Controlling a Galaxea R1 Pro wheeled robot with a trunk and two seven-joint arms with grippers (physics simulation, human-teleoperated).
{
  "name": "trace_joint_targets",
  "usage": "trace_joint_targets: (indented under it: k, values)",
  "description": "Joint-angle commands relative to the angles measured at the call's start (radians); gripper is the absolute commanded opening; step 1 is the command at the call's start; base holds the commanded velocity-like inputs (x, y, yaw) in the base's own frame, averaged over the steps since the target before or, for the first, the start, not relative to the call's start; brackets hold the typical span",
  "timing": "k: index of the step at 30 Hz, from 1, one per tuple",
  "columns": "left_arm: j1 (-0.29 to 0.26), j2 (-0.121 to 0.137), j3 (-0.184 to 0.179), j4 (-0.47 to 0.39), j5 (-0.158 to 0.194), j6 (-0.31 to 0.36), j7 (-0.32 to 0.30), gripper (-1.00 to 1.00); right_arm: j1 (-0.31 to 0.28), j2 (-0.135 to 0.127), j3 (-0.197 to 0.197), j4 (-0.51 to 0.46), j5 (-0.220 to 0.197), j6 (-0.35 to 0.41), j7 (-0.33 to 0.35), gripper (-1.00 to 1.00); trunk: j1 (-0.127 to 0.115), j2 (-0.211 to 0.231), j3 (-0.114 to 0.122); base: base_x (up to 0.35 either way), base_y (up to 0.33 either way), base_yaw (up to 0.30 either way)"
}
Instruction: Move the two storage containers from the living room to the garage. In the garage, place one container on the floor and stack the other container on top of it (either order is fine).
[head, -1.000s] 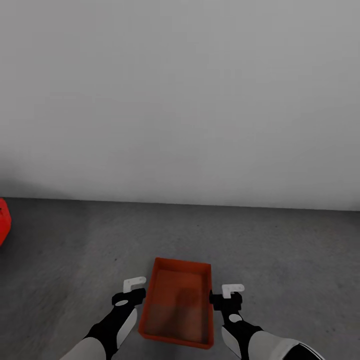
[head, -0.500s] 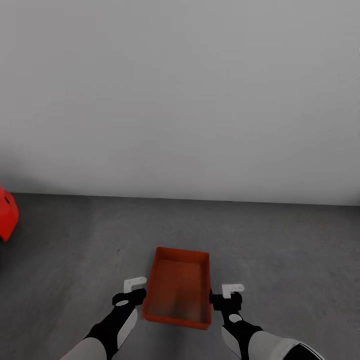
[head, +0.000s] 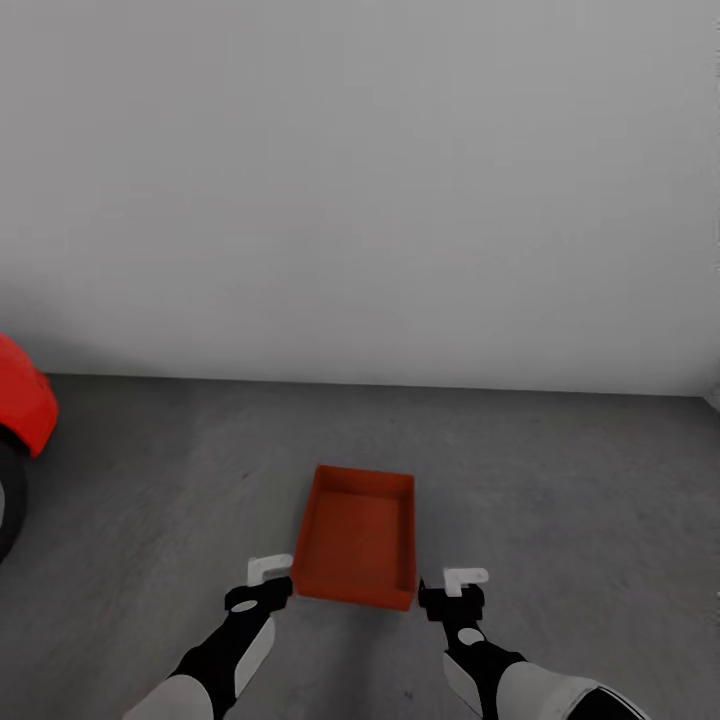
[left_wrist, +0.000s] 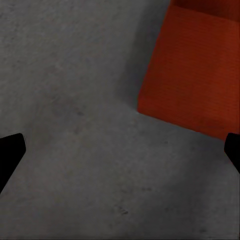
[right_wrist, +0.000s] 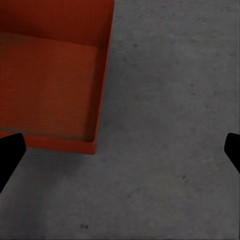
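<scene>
So the orange-red container (head: 358, 535) is sitting flat on the dark grey garage floor (head: 560, 500), open side up, a bit in front of the robot and short of the white wall (head: 360, 180). The left gripper (head: 266, 583) and right gripper (head: 455, 592) hang just off its near corners, one each side, not touching it. Both are spread wide open with nothing in them. A bit of the red car (head: 22, 400) pokes in at the far left
</scene>
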Motion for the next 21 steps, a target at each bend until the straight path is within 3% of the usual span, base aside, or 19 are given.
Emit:
trace_joint_targets:
  k: [1, 21]
  values:
    - [0.0, 0.001, -0.009, -0.003, 0.009, 0.005, 0.008, 1.0, -0.001, 0.001, 0.008, 0.001, -0.008, -0.003, -0.003, 1.0, -0.001, -0.001, -0.001, -0.263, 0.0, 0.0]
    - [0.0, 0.0, -0.01, -0.005, 0.009, 0.003, 0.008, 1.0, -0.001, 0.001, 0.008, 0.001, -0.008, -0.004, -0.003, 1.0, -0.004, 0.006, 0.002, -0.019, 0.0, 0.0]
